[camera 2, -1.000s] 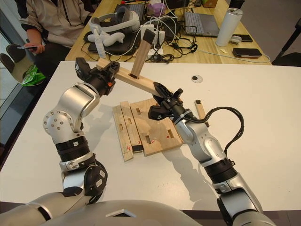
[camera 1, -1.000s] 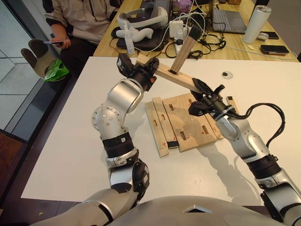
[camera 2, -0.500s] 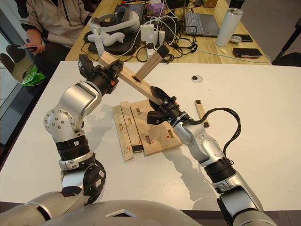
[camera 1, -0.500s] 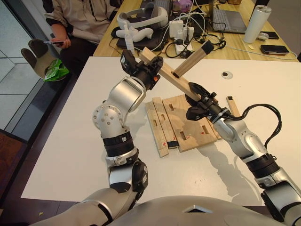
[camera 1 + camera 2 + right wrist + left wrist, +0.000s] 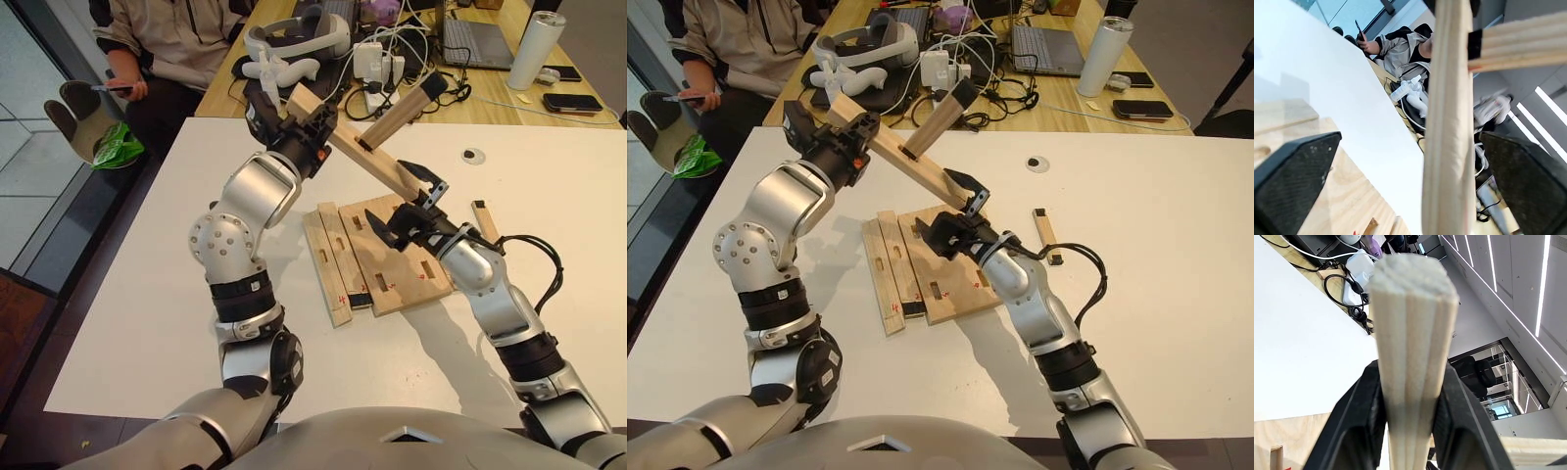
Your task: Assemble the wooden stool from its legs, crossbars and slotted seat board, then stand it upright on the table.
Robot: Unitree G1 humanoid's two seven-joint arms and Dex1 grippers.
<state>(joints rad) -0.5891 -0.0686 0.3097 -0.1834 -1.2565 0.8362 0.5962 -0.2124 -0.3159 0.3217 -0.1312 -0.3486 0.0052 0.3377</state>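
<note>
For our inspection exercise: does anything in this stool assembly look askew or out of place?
The leg, crossbar plugged in, hangs slanted in the air, clamped only at one end by the left gripper; the right gripper is open.

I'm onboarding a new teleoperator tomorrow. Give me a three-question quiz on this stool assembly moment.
1. True or false: the left gripper is shut on the long pale wooden bar.
2. Fill in: the slotted plywood seat board lies ___ on the white table.
3. The right gripper is: A) open around that bar's lower end; B) shut on the seat board; C) resting on the table.
Key: 1 true; 2 flat; 3 A.
</note>
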